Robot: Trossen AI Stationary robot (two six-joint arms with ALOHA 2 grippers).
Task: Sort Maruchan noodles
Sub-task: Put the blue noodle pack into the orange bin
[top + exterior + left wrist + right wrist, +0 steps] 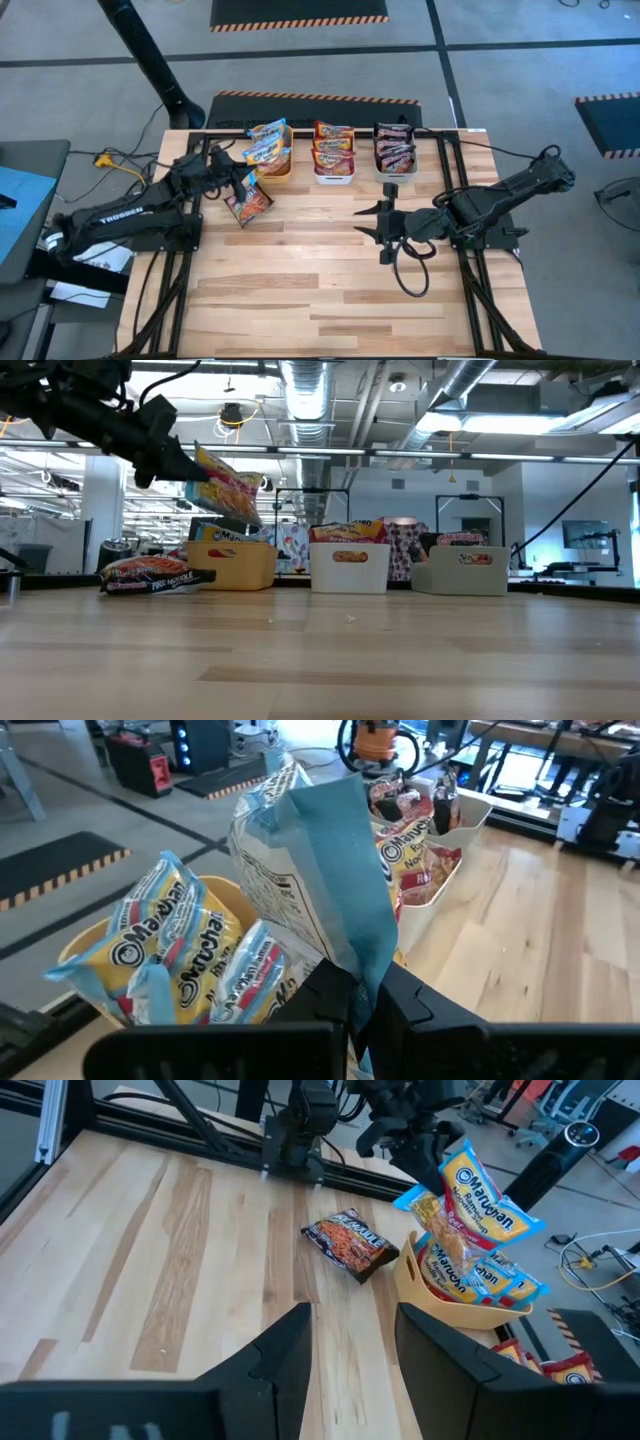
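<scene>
The left end effector is clamping the edge of a yellow-and-blue packet, holding it in the air above the orange bin at the tabletop far edge; its fingers are pressing together on the packet's seal, and the packet is blocking much of the left wrist view. Just beside that bin, a dark red-black packet is lying on the wood, partly covered by the arm from above. Yellow-and-blue packets are crowding the orange bin, red-orange packets are sitting in the white bin, and dark packets are filling the grey bin, their print too small to read. The right end effector is hovering near the tabletop's middle, fingers apart, holding nothing.
</scene>
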